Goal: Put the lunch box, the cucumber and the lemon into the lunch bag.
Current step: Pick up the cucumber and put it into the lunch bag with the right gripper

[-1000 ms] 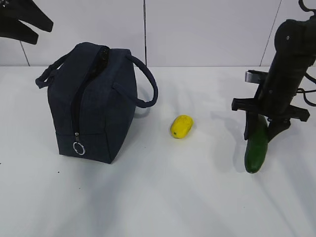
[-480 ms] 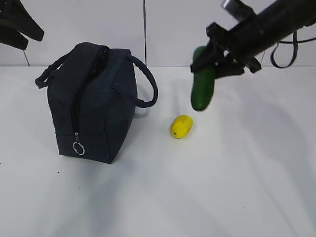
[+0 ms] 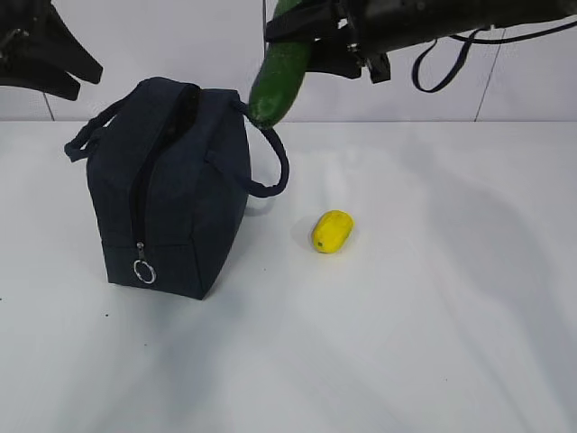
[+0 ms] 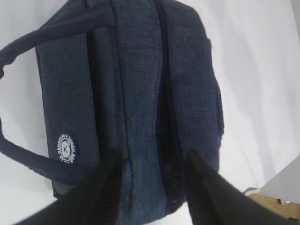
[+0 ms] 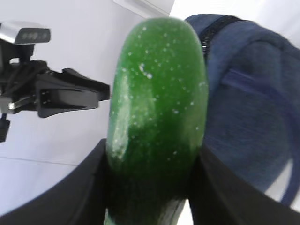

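Note:
The dark navy lunch bag stands at the left of the table, its zipper ring low on the near end. My right gripper is shut on the dark green cucumber and holds it in the air, its tip just above the bag's right handle. In the right wrist view the cucumber fills the space between the jaws, with the bag behind it. My left gripper is open and empty, up at the far left; its wrist view looks down on the bag's top. The yellow lemon lies right of the bag. The lunch box is out of view.
The white table runs to a white tiled wall behind. A black cable hangs from my right arm. The bag's round white logo and a loop handle show in the left wrist view.
My right gripper has lifted the cucumber off the table at the right and carried it up and left, past the lemon, to just above the bag. The left gripper has barely moved.

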You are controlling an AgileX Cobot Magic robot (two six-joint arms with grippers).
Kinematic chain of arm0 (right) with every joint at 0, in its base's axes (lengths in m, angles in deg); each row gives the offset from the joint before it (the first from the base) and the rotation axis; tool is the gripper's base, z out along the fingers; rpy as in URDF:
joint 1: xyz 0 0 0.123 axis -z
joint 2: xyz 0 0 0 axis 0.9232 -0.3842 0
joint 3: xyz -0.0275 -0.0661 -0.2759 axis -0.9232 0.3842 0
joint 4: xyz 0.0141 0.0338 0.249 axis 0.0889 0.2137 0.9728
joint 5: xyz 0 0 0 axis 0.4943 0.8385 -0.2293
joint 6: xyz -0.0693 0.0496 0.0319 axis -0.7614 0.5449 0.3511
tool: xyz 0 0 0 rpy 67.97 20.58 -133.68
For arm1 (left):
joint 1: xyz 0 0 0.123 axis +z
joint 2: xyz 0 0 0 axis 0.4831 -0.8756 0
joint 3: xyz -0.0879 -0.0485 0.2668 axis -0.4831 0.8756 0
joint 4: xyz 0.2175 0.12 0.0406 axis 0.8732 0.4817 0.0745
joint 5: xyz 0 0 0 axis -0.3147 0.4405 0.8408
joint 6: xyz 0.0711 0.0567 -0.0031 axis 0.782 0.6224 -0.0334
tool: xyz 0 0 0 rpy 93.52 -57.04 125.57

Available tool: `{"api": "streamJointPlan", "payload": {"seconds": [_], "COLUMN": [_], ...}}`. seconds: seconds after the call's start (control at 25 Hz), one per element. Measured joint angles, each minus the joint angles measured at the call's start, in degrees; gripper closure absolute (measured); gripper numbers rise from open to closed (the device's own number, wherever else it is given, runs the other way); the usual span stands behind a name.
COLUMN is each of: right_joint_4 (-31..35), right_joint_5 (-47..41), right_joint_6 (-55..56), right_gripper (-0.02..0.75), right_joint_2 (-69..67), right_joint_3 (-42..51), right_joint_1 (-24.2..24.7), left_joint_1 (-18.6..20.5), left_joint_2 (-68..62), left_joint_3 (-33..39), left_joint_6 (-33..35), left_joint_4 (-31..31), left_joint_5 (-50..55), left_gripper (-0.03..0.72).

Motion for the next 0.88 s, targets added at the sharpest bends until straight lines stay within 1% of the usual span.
{"api": "streamJointPlan", "payload": {"seconds": [0.08, 0.24, 0.32, 0.48, 0.56, 0.8, 0.88], "right_joint_4": [0.26, 1.66, 3.98, 7.83, 9.51, 14.67, 15.55], "right_joint_5": [1.56, 4.94, 5.32, 5.9, 5.99, 6.5, 6.88], "right_joint_6": [-0.53, -1.39, -1.73, -2.18, -2.6, -5.82, -6.85], "right_gripper": [0.376, 0.376, 0.376, 0.376, 0.376, 0.376, 0.376], "right_joint_2": [0.0, 0.0, -0.53, -3.0, -4.58, -8.49, -9.63], "right_joint_3": [0.0, 0.0, 0.0, -0.05, -0.05, -0.14, -0.45], "right_joint_1": [-2.17, -4.72, -5.03, -5.56, -5.98, -7.6, -8.55], "left_joint_1": [0.0, 0.0, 0.0, 0.0, 0.0, -0.48, -1.54], "left_joint_2": [-1.14, -3.81, -5.16, -7.78, -9.43, -14.27, -14.65], "left_joint_3": [0.0, 0.0, 0.0, -0.11, -0.4, -0.36, -0.36], "left_joint_6": [0.62, 1.1, 1.61, 4.56, 5.2, 6.22, 7.12], "left_joint_4": [-0.25, -0.64, -1.78, -7.7, -9.63, -10.59, -10.83], "left_joint_5": [-0.5, -1.01, -1.0, -1.12, -1.9, -4.5, -5.01], "left_gripper": [0.369, 0.372, 0.372, 0.374, 0.378, 0.385, 0.415]}}
